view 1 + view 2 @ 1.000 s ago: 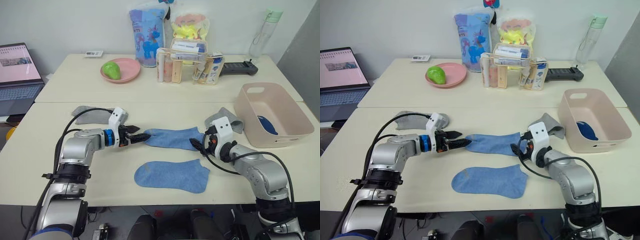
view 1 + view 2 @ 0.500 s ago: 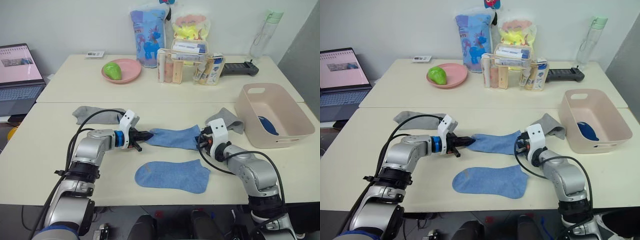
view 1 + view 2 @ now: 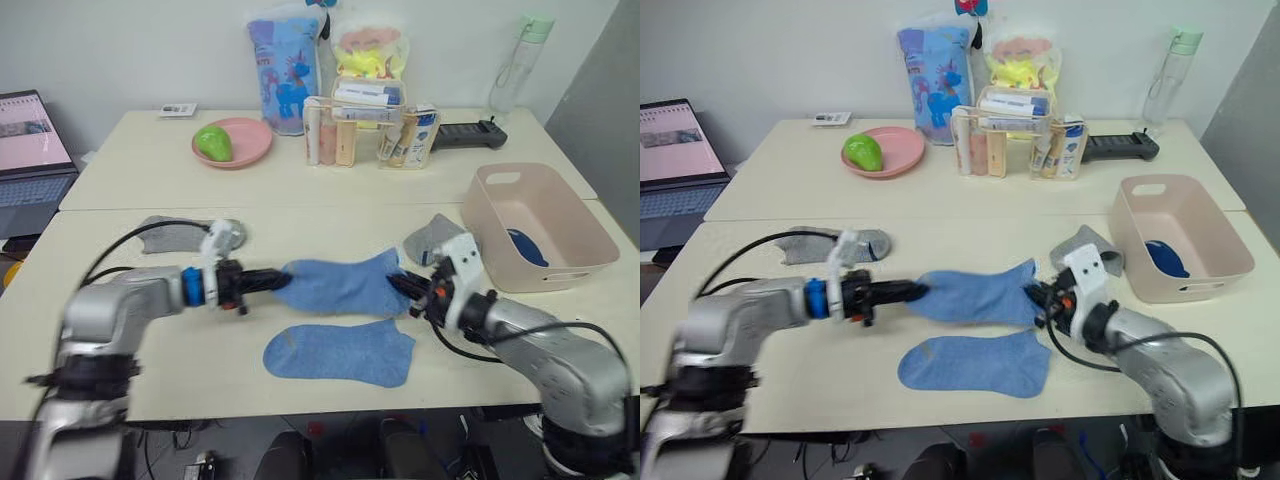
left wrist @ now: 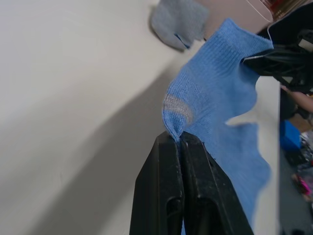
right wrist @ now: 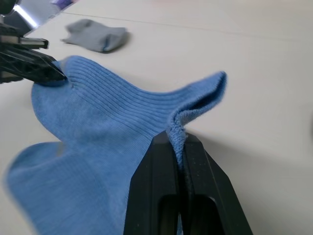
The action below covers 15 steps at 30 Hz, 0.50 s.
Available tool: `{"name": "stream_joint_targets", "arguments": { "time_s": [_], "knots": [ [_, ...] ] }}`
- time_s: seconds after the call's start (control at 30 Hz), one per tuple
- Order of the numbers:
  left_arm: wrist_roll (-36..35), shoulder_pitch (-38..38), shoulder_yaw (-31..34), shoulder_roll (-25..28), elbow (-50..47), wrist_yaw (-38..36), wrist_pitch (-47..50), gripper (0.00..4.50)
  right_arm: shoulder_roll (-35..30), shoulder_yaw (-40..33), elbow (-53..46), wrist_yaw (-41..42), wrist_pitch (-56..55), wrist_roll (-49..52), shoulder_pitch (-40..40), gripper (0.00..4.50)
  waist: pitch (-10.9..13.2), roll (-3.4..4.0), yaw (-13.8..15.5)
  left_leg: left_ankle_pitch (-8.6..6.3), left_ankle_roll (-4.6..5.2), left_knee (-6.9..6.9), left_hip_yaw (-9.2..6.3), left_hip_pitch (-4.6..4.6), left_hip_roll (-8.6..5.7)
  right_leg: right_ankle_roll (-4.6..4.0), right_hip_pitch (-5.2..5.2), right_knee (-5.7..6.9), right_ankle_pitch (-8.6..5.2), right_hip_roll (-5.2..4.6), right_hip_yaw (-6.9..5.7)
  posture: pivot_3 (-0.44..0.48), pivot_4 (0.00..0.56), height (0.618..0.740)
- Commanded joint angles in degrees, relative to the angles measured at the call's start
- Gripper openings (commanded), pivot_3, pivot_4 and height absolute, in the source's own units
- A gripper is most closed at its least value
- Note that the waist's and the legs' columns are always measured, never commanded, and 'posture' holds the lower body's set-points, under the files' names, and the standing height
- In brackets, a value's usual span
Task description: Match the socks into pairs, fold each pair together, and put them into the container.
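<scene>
A light blue sock (image 3: 335, 285) hangs stretched a little above the table between my two grippers. My left gripper (image 3: 278, 279) is shut on its toe end (image 4: 172, 128). My right gripper (image 3: 400, 284) is shut on its cuff (image 5: 178, 128). A second light blue sock (image 3: 340, 352) lies flat just in front of it. One grey sock (image 3: 175, 232) lies behind my left arm, and another grey sock (image 3: 430, 240) lies beside the container (image 3: 560, 275). The pale pink container stands at the right with a blue sock (image 3: 527, 247) inside.
On the far table stand a pink plate (image 3: 250, 145) with a green fruit, a clear organiser of bottles (image 3: 360, 125), two printed bags, a black device (image 3: 470, 132) and a water bottle (image 3: 512, 60). A laptop (image 3: 30, 150) sits at the far left.
Both grippers have shut on the ends of the light blue sock and raised it off the table. The camera has also shifted.
</scene>
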Motion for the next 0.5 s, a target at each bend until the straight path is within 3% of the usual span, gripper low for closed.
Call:
{"name": "stream_joint_targets", "arguments": {
  "time_s": [0.03,0.17,0.37,0.5],
  "knots": [
    [-5.8,4.3,1.5,0.8,-7.6,1.2,4.8,0.0,0.8,-3.8,-5.1,-1.1,6.0,8.2,0.8,0.04,0.0,0.0,0.2,-0.02,0.03,0.0,0.01,0.08,0.0,0.0,0.08,0.0,0.0,-0.01,0.01,0.0,0.15,0.703],
    [-7.6,7.8,1.9,0.2,-9.5,4.3,6.0,0.0,0.1,-3.3,-7.5,-2.8,9.5,12.0,4.0,0.04,0.0,0.0,0.8,-0.05,0.1,-0.01,0.01,0.12,-0.03,0.01,0.14,-0.06,-0.01,-0.03,0.0,0.0,0.15,0.703],
    [1.6,15.3,-4.5,0.7,-8.9,6.2,-7.2,0.0,-5.2,4.5,-8.1,-4.3,4.0,7.0,8.5,0.04,0.0,0.0,0.9,-0.03,0.06,-0.28,0.2,0.34,-0.04,0.01,0.13,-0.09,-0.01,-0.04,0.07,0.0,0.15,0.703],
    [3.3,17.6,-6.3,1.1,-8.1,5.7,-10.8,0.0,-8.0,8.9,-6.3,-4.4,-0.5,3.1,10.8,0.04,0.0,-0.01,1.1,-0.01,0.01,-0.39,0.21,0.38,-0.01,0.01,0.14,-0.11,-0.01,-0.04,0.1,0.0,0.15,0.703]
  ]
}}
